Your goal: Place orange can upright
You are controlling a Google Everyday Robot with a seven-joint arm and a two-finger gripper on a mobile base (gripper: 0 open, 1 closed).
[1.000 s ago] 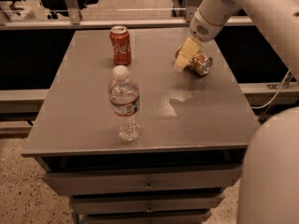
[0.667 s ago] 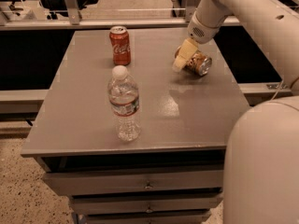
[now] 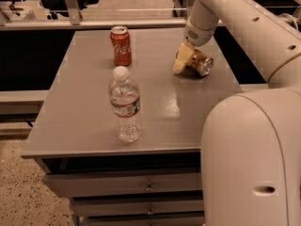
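Back left on the table [image 3: 70, 119]: standing can [image 3: 121, 46], with bottle [image 3: 125, 105] in front. Back right: tipped can [image 3: 201, 64], with gripper [image 3: 182, 62] right at its left side.

- Looks like a lab or workshop: a grey metal bench [image 3: 94, 121] with drawers [image 3: 122, 185] beneath, on a speckled floor [image 3: 19, 187].
- A metal rail [image 3: 47, 26] runs behind the gripper [image 3: 182, 61], which is low over the bench's far right.

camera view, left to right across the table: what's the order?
Water bottle → gripper → orange can, which lies on its side at the gripper. Red can left out: it sits behind the bottle, overlapping it left-right.
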